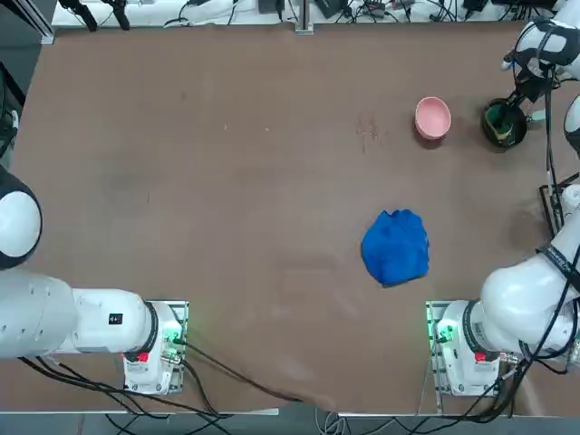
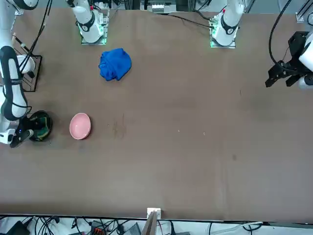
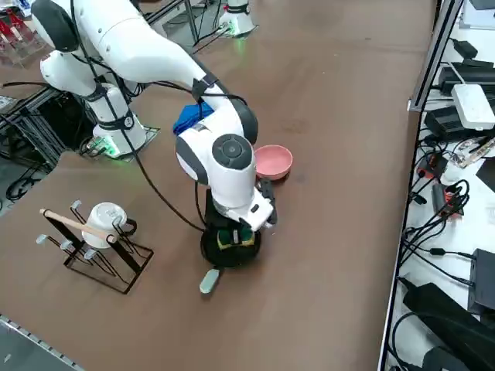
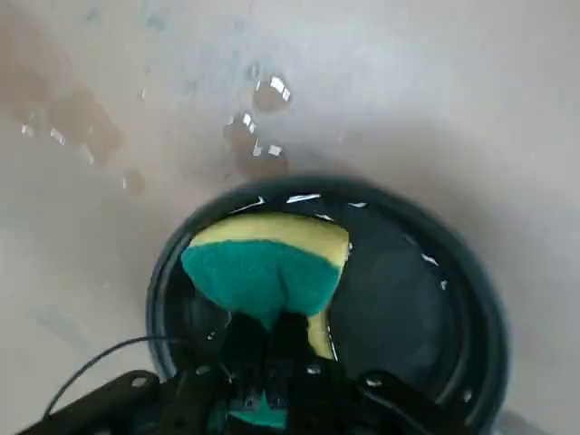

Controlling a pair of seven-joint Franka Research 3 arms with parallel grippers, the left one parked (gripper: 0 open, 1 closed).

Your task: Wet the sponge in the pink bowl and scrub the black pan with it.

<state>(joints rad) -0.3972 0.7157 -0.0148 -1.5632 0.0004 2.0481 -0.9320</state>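
Hiding black pan [image 3: 230, 249]: right gripper [image 3: 236, 236], sponge [image 4: 263, 267].

No readable text, label, brand, number or sign is showing in any view. The small dark mark on the parked arm's white casing in the top view is too small to make out.
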